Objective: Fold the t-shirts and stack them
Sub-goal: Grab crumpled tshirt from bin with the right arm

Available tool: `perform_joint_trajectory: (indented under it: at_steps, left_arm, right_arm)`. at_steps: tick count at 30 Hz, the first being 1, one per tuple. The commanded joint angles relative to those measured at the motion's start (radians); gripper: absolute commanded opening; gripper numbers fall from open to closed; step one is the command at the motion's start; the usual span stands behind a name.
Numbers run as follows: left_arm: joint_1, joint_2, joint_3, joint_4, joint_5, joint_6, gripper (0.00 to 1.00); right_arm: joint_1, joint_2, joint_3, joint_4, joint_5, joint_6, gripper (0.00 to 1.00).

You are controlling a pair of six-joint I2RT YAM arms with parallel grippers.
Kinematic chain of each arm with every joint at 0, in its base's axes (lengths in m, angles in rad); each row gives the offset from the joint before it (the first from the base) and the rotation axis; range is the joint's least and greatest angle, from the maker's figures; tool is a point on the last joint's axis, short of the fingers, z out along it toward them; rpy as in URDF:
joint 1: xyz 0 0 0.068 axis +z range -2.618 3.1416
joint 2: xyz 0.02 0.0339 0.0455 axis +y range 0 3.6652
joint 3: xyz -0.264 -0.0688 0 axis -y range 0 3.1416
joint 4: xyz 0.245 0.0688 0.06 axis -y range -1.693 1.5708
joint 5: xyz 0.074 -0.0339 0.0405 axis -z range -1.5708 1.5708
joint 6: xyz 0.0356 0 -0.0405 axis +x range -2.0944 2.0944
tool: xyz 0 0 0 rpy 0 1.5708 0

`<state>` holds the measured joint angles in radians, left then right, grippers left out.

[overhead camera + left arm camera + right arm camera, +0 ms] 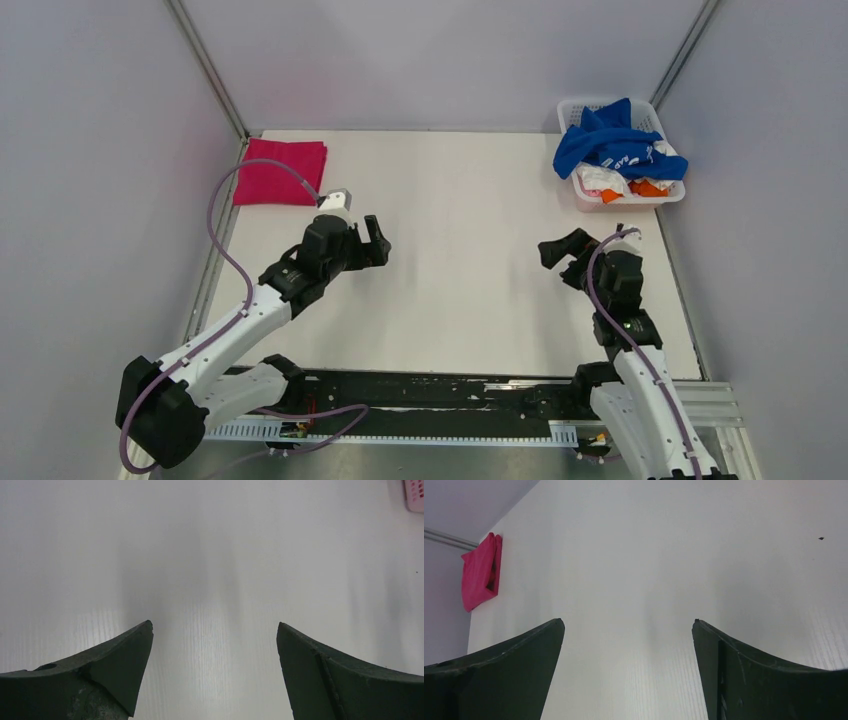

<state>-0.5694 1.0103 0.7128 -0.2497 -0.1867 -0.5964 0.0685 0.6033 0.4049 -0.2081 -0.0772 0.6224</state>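
A magenta-pink cloth t-shirt (280, 172) is laid folded, upper left. A royal blue t-shirt (615, 148) is heaped in the white plastic lattice basket (570, 105), upper right. The left claw (379, 243) and right claw (557, 262) are spread and empty, so a basket pickup is judged next.

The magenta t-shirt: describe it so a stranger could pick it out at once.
On the white table, look to the far left corner. The magenta t-shirt lies there folded flat, alone; the blue t-shirt is heaped in the white basket, far right.
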Motion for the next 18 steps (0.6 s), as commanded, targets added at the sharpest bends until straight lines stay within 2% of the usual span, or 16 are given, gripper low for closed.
perform_joint_trajectory:
  at_steps: [1,6,11,18]
  left_arm:
    - [-0.003,-0.008,0.004,0.025,-0.028,0.007,1.0]
    - [-0.004,0.014,0.012,0.039,-0.052,0.007,1.0]
    - [-0.003,0.057,0.041,0.039,-0.086,0.013,1.0]
    - [-0.002,0.126,0.077,0.049,-0.136,0.01,1.0]
  right_arm:
    - [-0.003,0.023,0.05,0.061,0.044,0.009,1.0]
    - [-0.004,0.149,0.171,0.104,0.176,-0.053,1.0]
    - [-0.022,0.431,0.44,0.042,0.325,-0.106,1.0]
    - [-0.178,0.862,0.877,-0.097,0.269,-0.163,0.99]
